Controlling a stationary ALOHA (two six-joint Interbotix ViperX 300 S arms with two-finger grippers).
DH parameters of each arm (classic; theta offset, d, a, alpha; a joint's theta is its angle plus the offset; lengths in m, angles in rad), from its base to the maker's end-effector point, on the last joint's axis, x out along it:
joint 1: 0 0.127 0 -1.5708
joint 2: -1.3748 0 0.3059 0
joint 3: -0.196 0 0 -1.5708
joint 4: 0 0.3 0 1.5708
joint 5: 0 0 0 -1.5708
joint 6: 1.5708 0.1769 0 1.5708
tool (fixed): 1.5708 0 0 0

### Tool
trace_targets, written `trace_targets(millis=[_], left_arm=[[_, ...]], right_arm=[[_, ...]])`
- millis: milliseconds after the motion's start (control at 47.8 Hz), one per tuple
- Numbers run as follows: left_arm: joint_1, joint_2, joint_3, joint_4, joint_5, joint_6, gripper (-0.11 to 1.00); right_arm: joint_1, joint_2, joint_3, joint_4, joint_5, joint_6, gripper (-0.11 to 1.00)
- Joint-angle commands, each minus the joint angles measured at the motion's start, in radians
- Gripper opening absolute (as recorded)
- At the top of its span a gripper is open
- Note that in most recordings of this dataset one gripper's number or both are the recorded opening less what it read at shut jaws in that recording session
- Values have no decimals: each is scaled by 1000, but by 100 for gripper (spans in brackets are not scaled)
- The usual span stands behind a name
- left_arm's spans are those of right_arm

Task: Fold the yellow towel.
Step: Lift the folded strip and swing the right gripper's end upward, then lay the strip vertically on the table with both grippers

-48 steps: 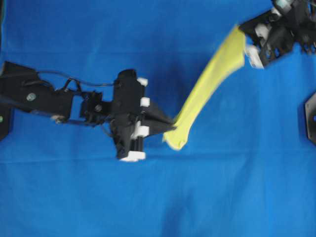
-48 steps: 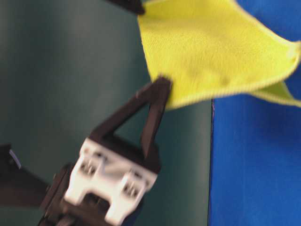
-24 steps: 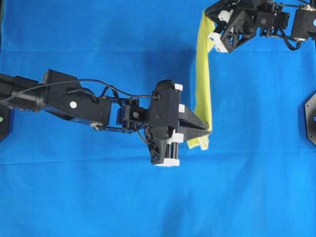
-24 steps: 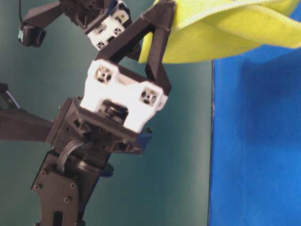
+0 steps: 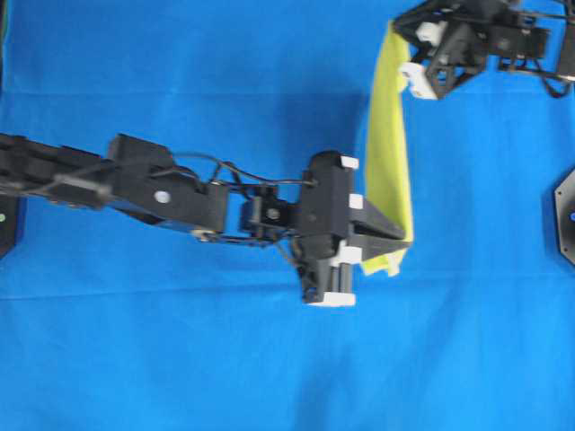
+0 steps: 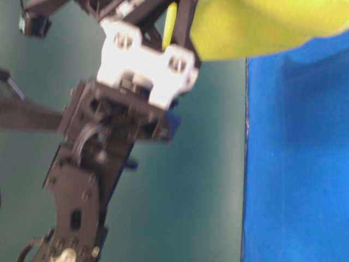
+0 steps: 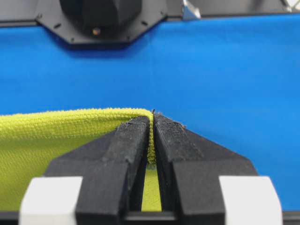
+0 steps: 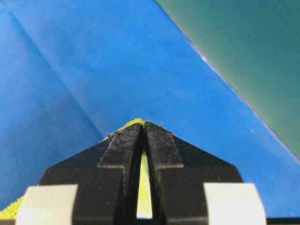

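Overhead exterior view: hanging as a narrow, bright yellow-green strip, the yellow towel (image 5: 389,153) stretching from the right gripper (image 5: 398,36) at the top edge down to the left gripper (image 5: 406,241) near the middle, above the blue table cover (image 5: 180,359). Showing only its thin side, slightly bowed, with a small loose flap poking out just below the left fingertips. Both grippers clamping onto the cloth, one at each end.

Table-level exterior view: filling the upper right as a blurred yellow sheet (image 6: 262,27), held up in the air, its lower edge curving above the blue cover (image 6: 294,164). Pinching it near the top, the black fingers (image 6: 185,22) of the left gripper, with the white block behind them; motion blur hiding finer detail.

Left wrist view: gripping a towel corner, the left gripper (image 7: 152,126) with both fingers pressed together; fuzzy microfibre (image 7: 56,140) spreading leftward, a rolled hem along its top edge.

Right wrist view: squeezing a yellow sliver (image 8: 144,187) between closed fingers, the right gripper (image 8: 143,125); another scrap of yellow peeking at the lower left corner.
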Motion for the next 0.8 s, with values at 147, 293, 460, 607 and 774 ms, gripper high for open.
trace_targets(millis=[147,293,460,607,774], left_arm=[[-58,95,-163,3,-20,12,4],[-49,170,-209,3,-46,9,4],[-41,195,-206,2,-67,-2,4],[-34,164,-127,-2,-83,-8,4],[-34,95,15,-3,-130,-32,4]], right_arm=[[-38,-95,41,-11,63,-3,3],[-38,-66,49,-9,69,-6,3],[-38,23,26,-11,34,-6,3],[-38,124,-15,-9,-55,-5,3],[-38,230,-83,-9,-135,-5,3]])
